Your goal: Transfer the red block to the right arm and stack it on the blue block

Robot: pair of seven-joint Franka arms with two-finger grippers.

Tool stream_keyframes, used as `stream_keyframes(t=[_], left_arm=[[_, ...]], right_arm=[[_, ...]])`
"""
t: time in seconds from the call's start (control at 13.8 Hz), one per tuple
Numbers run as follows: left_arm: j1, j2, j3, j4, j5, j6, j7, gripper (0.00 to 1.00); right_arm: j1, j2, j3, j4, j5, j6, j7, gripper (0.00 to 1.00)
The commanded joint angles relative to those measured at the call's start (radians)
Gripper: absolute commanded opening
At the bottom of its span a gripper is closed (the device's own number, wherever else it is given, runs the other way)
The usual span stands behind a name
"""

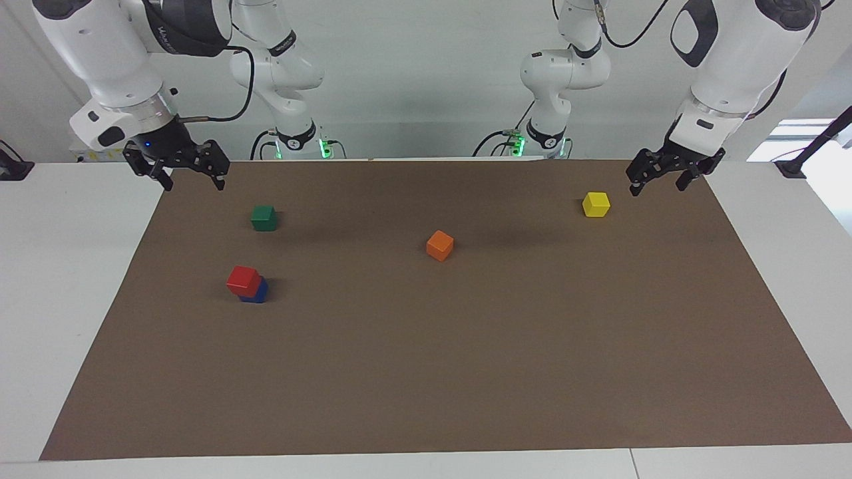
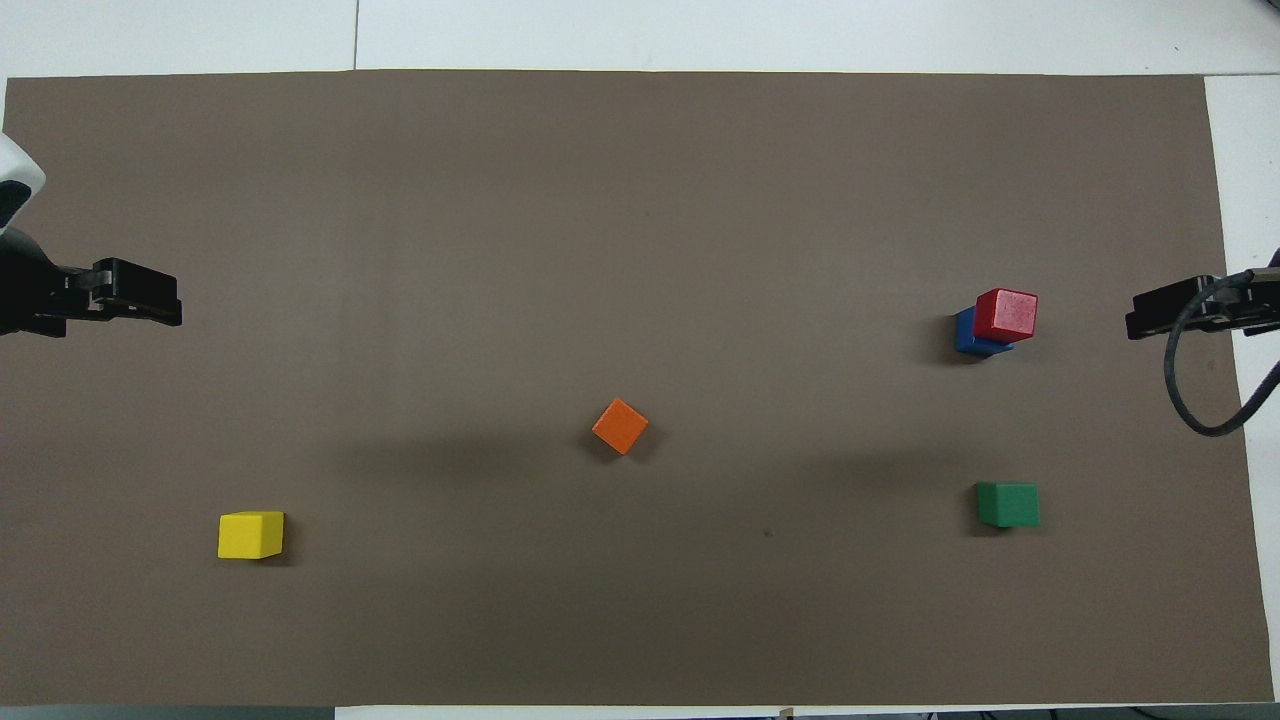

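The red block (image 1: 243, 280) sits on top of the blue block (image 1: 257, 293), slightly offset, toward the right arm's end of the brown mat; the stack also shows in the overhead view, with the red block (image 2: 1006, 314) on the blue block (image 2: 972, 334). My right gripper (image 1: 192, 178) with its blue light is open and empty, raised over the mat's edge at the right arm's end; it also shows in the overhead view (image 2: 1150, 312). My left gripper (image 1: 657, 183) is open and empty, raised over the mat's corner beside the yellow block, and shows in the overhead view (image 2: 150, 298) too.
A dark green block (image 1: 263, 217) lies nearer to the robots than the stack. An orange block (image 1: 440, 245) lies mid-mat. A yellow block (image 1: 596, 204) lies toward the left arm's end. The brown mat (image 1: 466, 372) covers the white table.
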Motion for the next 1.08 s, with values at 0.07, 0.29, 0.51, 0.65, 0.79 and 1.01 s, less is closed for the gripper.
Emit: stream_keyframes(t=[0.07,0.29,0.51,0.65,0.79,1.01], left_arm=[[0.008,-0.019,-0.002,-0.017,-0.012,0.005,0.005,1.0],[0.008,-0.019,-0.002,-0.017,-0.014,0.007,0.005,1.0],[0.008,-0.019,-0.002,-0.017,-0.012,0.005,0.005,1.0],[0.008,-0.019,-0.002,-0.017,-0.012,0.007,0.005,1.0],[0.008,-0.019,-0.002,-0.017,-0.012,0.005,0.005,1.0],[0.008,-0.019,-0.002,-0.017,-0.012,0.005,0.005,1.0]], right_arm=[[-0.013,-0.011,0.011,-0.009,-0.002,-0.007,-0.002,1.0],[-0.002,-0.015,0.012,-0.023,0.001,-0.003,0.024,1.0],[-0.002,-0.018,0.014,-0.038,0.001,0.023,0.036,1.0],[-0.001,-0.032,0.014,-0.067,0.001,0.06,0.038,1.0],[-0.001,-0.041,0.014,-0.084,0.001,0.072,0.038,1.0],[-0.001,-0.041,0.014,-0.081,0.009,0.063,0.038,1.0]])
